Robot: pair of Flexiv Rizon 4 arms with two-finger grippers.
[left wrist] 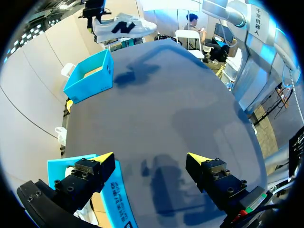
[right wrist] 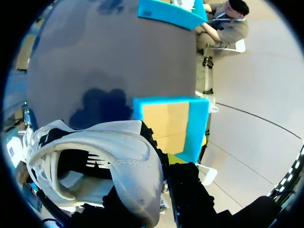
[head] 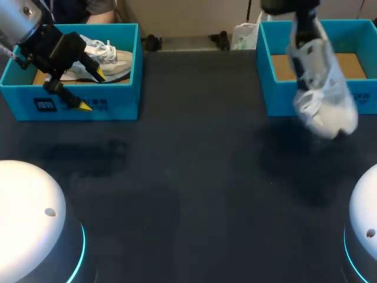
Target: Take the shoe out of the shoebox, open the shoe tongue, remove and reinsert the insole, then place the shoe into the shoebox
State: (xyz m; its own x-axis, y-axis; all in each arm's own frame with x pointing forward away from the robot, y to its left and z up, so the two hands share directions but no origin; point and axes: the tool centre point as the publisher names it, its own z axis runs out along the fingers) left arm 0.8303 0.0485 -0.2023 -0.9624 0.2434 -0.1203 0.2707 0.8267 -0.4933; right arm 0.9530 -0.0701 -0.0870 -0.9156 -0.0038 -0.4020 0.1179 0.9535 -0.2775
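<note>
Shoe [head: 325,94] clamped in right end effector [head: 305,48], hanging just outside right-hand shoebox [head: 280,97]

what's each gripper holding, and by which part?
Right gripper holds the white shoe by its heel-end collar, toe hanging down. Left gripper is open, holding nothing.

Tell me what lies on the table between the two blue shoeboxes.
Nothing: in the head view the dark table between the left shoebox and the right shoebox is bare. The lifted white shoe hangs by the right one, not between them.
</note>
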